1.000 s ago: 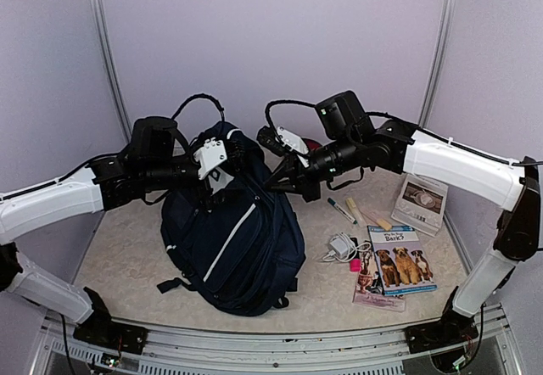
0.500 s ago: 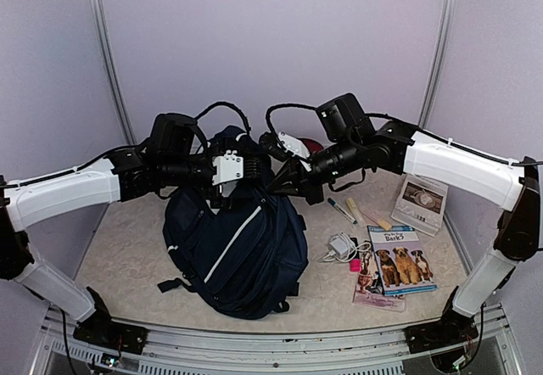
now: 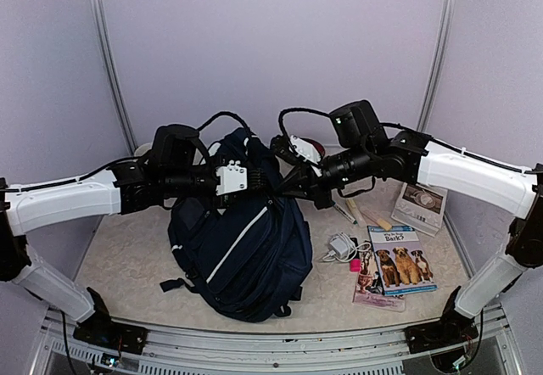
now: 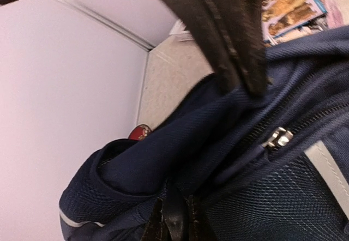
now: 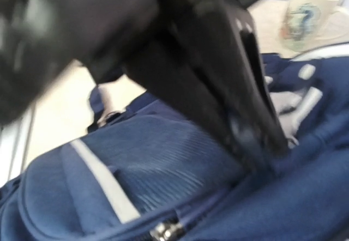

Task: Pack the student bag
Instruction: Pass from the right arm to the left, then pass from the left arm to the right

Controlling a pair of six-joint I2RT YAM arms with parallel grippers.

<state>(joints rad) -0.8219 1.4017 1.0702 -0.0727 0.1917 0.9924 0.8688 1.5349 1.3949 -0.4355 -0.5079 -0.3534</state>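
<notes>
Now left gripper (image 4: 246, 85), wide a moment ago, clamps left rim fabric of student bag (image 3: 242, 252); right gripper (image 5: 260, 152) clamps rim just right. Likely next: spread mouth open.

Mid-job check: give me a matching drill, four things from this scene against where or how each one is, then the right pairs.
1 student bag
2 dog book
3 white charger
4 left hand

A lying flat, right of the charger
B closed on navy fabric
C propped up in the middle
D between bag and book

Pairs: 1-C, 2-A, 3-D, 4-B
</notes>
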